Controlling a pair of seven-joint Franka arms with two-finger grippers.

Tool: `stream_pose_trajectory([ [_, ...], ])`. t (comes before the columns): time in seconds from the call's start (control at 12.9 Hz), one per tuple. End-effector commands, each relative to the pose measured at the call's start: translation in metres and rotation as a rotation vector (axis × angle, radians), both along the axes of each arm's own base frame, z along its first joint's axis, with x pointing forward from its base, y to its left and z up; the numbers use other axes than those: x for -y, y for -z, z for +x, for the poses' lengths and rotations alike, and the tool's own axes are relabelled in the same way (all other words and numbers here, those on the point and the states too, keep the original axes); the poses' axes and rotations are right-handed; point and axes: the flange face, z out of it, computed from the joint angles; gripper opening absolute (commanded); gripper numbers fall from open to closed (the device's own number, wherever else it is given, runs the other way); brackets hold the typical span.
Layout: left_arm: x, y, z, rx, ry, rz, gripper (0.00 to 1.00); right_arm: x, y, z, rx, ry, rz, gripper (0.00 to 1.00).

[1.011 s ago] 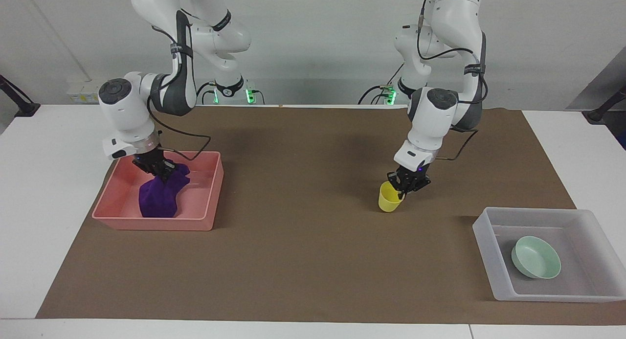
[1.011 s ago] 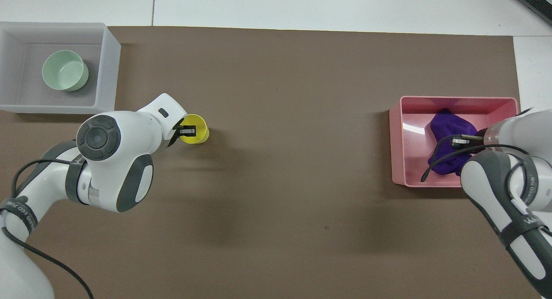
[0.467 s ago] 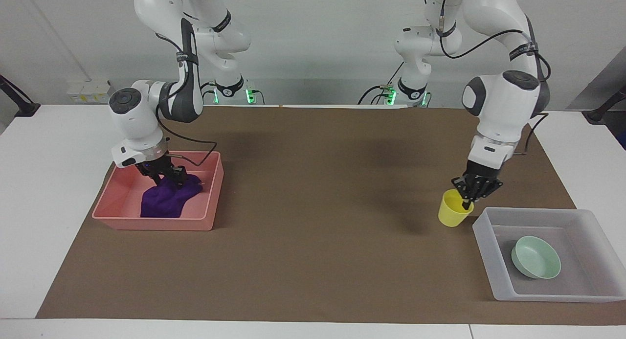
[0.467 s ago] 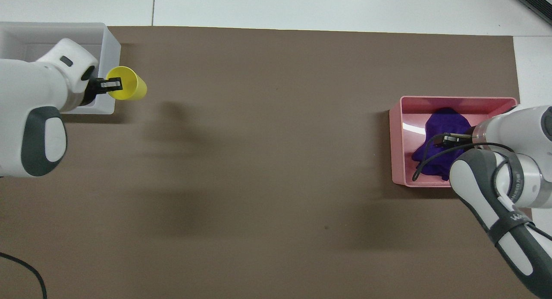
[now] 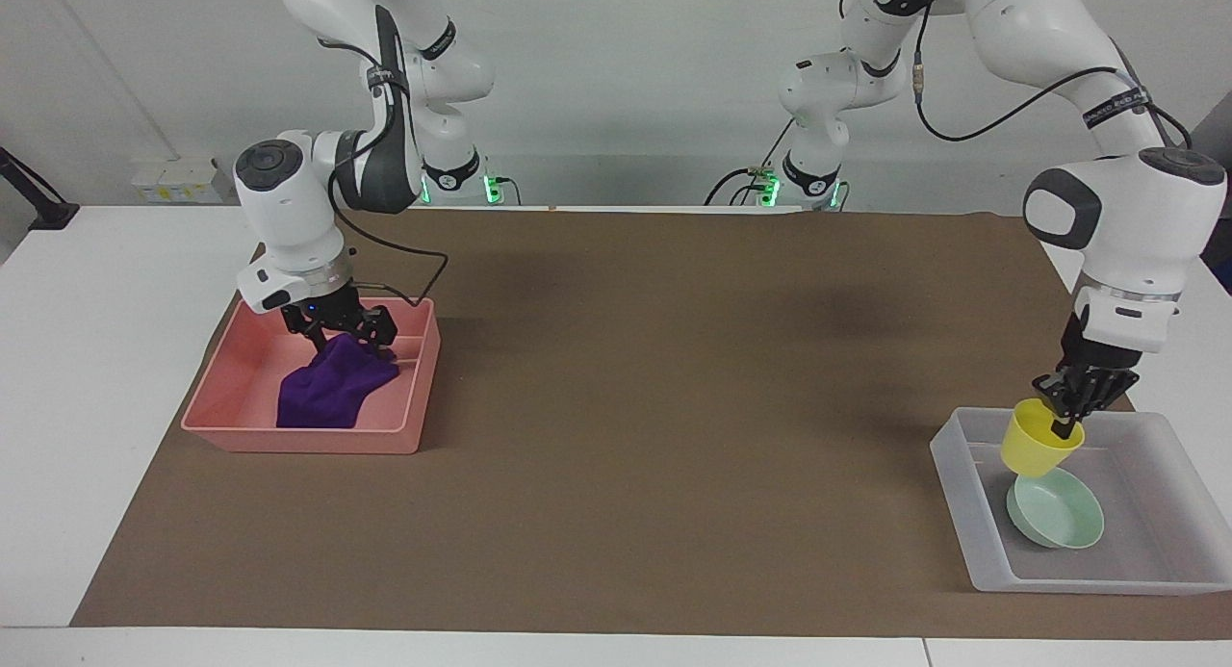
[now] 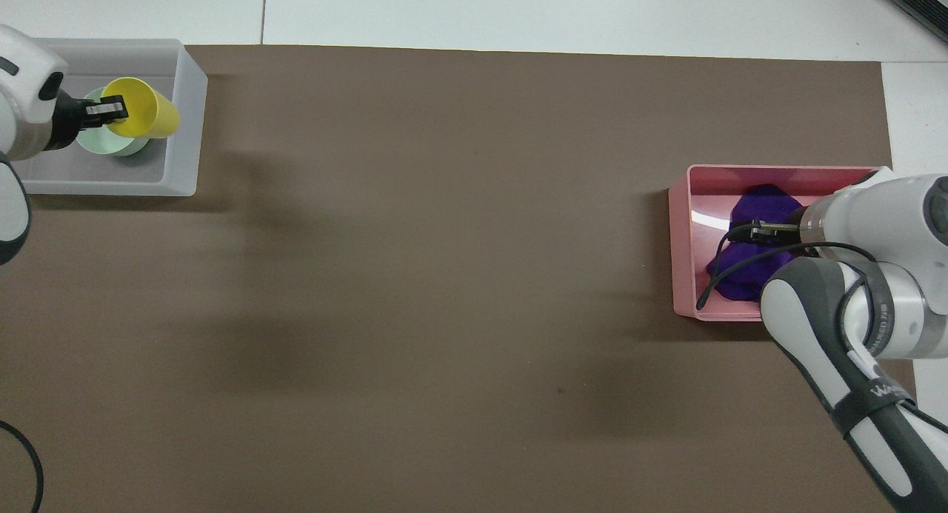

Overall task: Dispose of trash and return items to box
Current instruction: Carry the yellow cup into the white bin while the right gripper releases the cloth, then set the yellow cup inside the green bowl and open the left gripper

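My left gripper (image 5: 1066, 423) is shut on the rim of the yellow cup (image 5: 1036, 446) and holds it tilted over the translucent box (image 5: 962, 518), just above the mint-green bowl (image 5: 1061, 519) that lies in the box. In the overhead view the left gripper (image 6: 111, 111) and the cup (image 6: 148, 112) cover part of the bowl (image 6: 100, 139). My right gripper (image 5: 342, 335) is open over the pink tray (image 5: 298, 444), just above the purple rag (image 5: 327, 394), which lies heaped in the tray. The rag (image 6: 740, 270) also shows under the right gripper (image 6: 763, 230) in the overhead view.
A brown mat (image 5: 616, 407) covers the table between the pink tray at the right arm's end and the box (image 6: 185, 128) at the left arm's end. The pink tray (image 6: 681, 255) holds only the rag.
My left gripper has carried the yellow cup from the mat to over the box. My right gripper has let the rag down into the pink tray, opened and risen slightly.
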Motion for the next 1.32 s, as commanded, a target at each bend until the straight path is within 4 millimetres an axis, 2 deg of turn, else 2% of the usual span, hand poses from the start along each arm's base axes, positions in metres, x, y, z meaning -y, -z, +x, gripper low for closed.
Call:
stream_pose_trajectory([
  [0.0,-0.035,0.028,0.03,-0.01,-0.003,0.007,0.0,0.008,-0.066,0.002,-0.035,0.027,0.01,1.0],
  [0.16,-0.056,0.051,0.032,-0.006,-0.008,0.007,0.0,0.012,-0.103,-0.004,-0.05,0.04,0.02,1.0],
  [0.31,-0.053,0.069,0.035,0.01,-0.019,-0.019,0.0,0.015,-0.131,-0.013,-0.031,0.047,0.051,1.0],
  [0.54,-0.051,0.092,0.027,-0.023,-0.019,-0.028,0.0,0.016,-0.18,-0.021,-0.046,0.008,0.051,1.0],
  [0.62,-0.049,0.092,0.026,-0.03,-0.016,-0.028,0.09,0.014,-0.194,-0.024,-0.054,-0.003,0.051,1.0],
  [0.7,-0.048,0.093,0.026,-0.038,-0.013,-0.029,0.32,0.01,-0.208,-0.028,-0.062,-0.01,0.052,1.0],
  [0.78,-0.048,0.092,0.027,-0.043,-0.01,-0.027,0.76,0.009,-0.224,-0.032,-0.065,-0.016,0.049,1.0],
  [0.93,-0.047,0.081,0.027,-0.05,0.01,-0.017,1.0,0.007,-0.238,-0.038,-0.074,-0.055,0.037,1.0],
  [1.01,-0.042,0.075,0.027,-0.044,0.033,-0.008,1.0,0.005,-0.236,-0.039,-0.078,-0.069,0.035,1.0],
  [1.09,-0.035,0.054,0.024,-0.021,0.065,0.008,1.0,0.008,-0.235,-0.04,-0.079,-0.071,0.039,1.0],
  [1.24,-0.005,0.019,0.011,-0.044,0.111,0.011,1.0,0.004,-0.23,-0.043,-0.077,-0.072,0.045,1.0],
])
